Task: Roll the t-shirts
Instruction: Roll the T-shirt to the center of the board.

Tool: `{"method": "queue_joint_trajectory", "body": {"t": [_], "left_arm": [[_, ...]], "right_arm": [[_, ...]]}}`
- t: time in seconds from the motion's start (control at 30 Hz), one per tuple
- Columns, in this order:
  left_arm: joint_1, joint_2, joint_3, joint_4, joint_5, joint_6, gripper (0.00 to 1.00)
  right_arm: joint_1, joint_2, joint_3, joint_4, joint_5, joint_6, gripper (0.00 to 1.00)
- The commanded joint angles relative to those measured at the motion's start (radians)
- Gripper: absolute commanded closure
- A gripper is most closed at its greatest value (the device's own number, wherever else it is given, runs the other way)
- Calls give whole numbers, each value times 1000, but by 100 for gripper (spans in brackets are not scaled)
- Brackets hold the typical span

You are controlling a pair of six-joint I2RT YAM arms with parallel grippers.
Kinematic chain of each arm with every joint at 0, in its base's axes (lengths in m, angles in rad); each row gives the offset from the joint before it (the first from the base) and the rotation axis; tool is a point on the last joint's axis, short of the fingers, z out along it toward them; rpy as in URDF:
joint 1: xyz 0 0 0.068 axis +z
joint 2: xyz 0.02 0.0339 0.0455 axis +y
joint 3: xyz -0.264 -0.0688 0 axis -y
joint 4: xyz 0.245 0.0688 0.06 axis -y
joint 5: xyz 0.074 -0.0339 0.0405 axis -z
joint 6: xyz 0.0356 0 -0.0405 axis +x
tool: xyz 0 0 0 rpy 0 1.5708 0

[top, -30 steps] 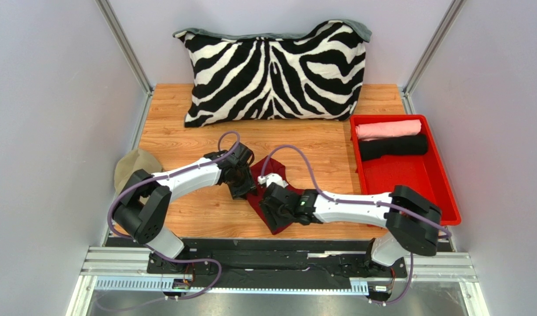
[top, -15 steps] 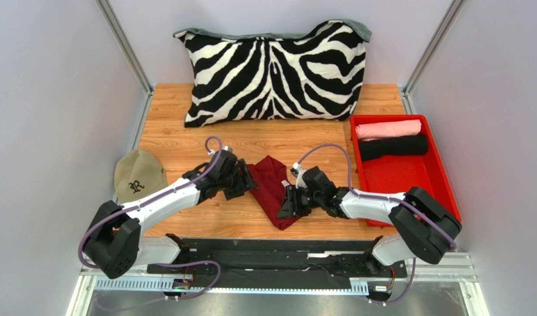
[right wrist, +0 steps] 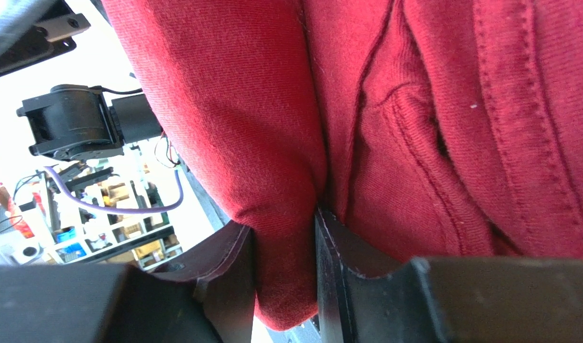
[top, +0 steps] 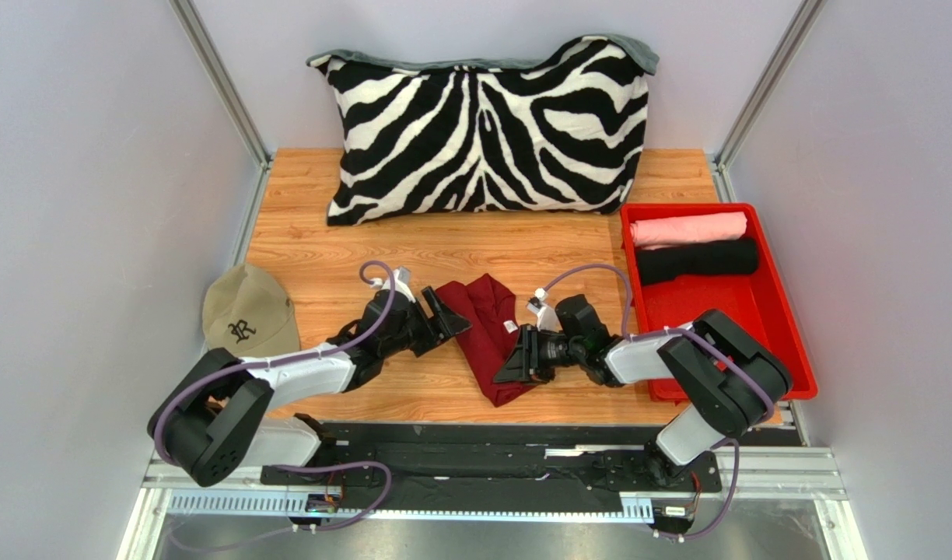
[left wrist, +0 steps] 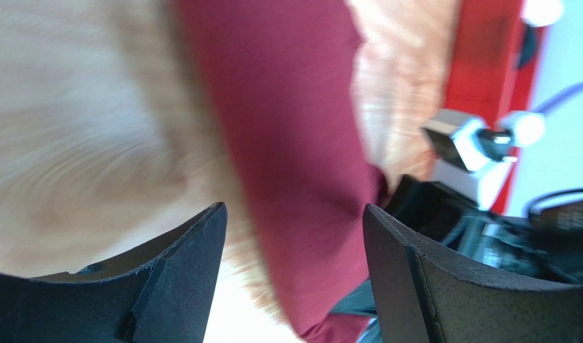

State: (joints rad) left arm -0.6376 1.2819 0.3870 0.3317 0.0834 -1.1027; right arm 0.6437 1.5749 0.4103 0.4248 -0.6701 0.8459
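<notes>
A dark red t-shirt [top: 483,327] lies bunched on the wooden table between my two arms. My left gripper [top: 448,316] is at its left edge, open, with nothing between its fingers. In the left wrist view the maroon cloth [left wrist: 294,128] lies just ahead of the spread jaws of the left gripper [left wrist: 293,211]. My right gripper [top: 516,362] is at the shirt's lower right, shut on a thick fold of the maroon t-shirt [right wrist: 416,107]. In the right wrist view that fold fills the gap between the right gripper's [right wrist: 283,239] fingers. A rolled pale pink t-shirt [top: 688,228] and a rolled black t-shirt [top: 697,259] lie in the red tray [top: 726,321].
A large zebra-striped pillow [top: 487,128] leans on the back wall. A khaki cap [top: 247,317] sits at the table's left edge, beside the left arm. The red tray runs along the right edge. Grey walls close in both sides.
The left gripper let go of the maroon shirt, opened and rose a little. The right gripper closed on a fold of the shirt.
</notes>
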Motion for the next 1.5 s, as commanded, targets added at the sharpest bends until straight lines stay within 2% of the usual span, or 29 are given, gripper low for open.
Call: {"method": "queue_joint_trajectory", "body": {"t": [0.0,0.1,0.3,0.4,0.47,0.53,0.63,0.67,0.7,0.77,0.8,0.93,1.07,1.23,1.33,1.47], "left_arm": [[3,48,10,207,41,0,22],[3,86,26,178,27,20,23],[3,169,156,2,-4,78,28],[-8,204,275,-202,-40,84,34],[-22,237,352,-427,-80,90,39],[-48,275,469,-648,-138,98,49],[-108,316,581,-875,-212,106,59],[-119,323,596,-914,-221,93,62],[-137,327,613,-948,-227,84,62],[-148,335,619,-1028,-232,41,62],[-152,339,616,-1043,-226,31,62],[-157,370,639,-1138,-208,0,62],[-157,395,687,-1201,-203,-6,62],[-155,422,742,-1228,-180,12,61],[-155,435,760,-1235,-175,24,61],[-155,444,767,-1237,-168,38,61]], "right_arm": [[-21,30,-36,8,1,-7,66],[-33,31,-47,8,-3,-13,67],[-52,30,-53,-10,-2,-33,67],[-52,13,-44,-73,23,-76,66],[-50,-24,-27,-124,59,-123,63],[-49,-94,-2,-217,122,-158,54],[-12,-197,39,-394,283,-243,38],[23,-270,74,-426,331,-263,35],[43,-304,91,-527,434,-292,29],[123,-395,143,-595,539,-318,25],[157,-417,163,-645,641,-330,23],[362,-466,237,-705,895,-370,21],[595,-405,306,-738,1091,-401,20],[808,-193,456,-851,1331,-421,20],[875,-76,533,-905,1408,-418,19],[902,72,608,-975,1472,-400,20]]}}
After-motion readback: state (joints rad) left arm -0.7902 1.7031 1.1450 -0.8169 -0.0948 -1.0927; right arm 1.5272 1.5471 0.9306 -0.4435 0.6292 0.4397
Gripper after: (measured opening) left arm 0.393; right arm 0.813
